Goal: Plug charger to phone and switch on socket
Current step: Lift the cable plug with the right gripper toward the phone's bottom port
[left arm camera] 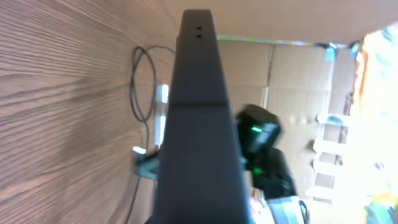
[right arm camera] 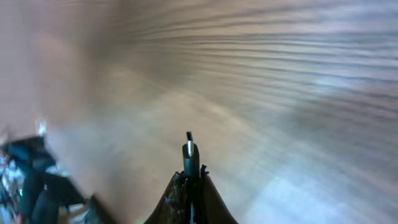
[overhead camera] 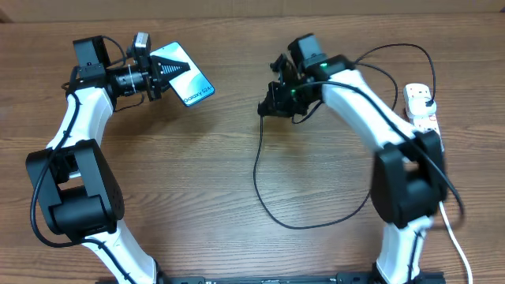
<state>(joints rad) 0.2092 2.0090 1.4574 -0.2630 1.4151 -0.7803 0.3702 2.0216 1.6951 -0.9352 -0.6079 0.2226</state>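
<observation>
Nearest the arm bases, the charger (overhead camera: 255,170) lies slack on the wooden tabletop (overhead camera: 197,181); its thin black cable makes a wide loop, closer to the robot than the phone (overhead camera: 196,85) and off to the phone's right. Further right of the phone, at the tabletop's edge, a white cord (overhead camera: 455,233) trails back toward the robot from the socket (overhead camera: 426,118). The socket lies well apart from the phone and is partly hidden behind the right arm (overhead camera: 398,170); the black cable arcs over that arm to the socket's far end; its switches are too small to read.

Beyond the loop the cable climbs to the right claw (overhead camera: 268,106), which hangs to the right of the phone and apart from it. Its fingers are pressed together on the charger's end; in the right wrist view the connector tip (right arm camera: 189,140) juts out past the fingertips over blurred wood grain.

Farthest out is the phone itself, askew, its blue screen facing up and its white band of text at the end turned toward the right claw. The left claw (overhead camera: 175,69) is clamped on it from the opposite end, one black finger lying across the screen; the phone is held up clear of the tabletop. In the left wrist view a dark, blurred slab fills the middle, with the cable loop on the wood beyond it.
</observation>
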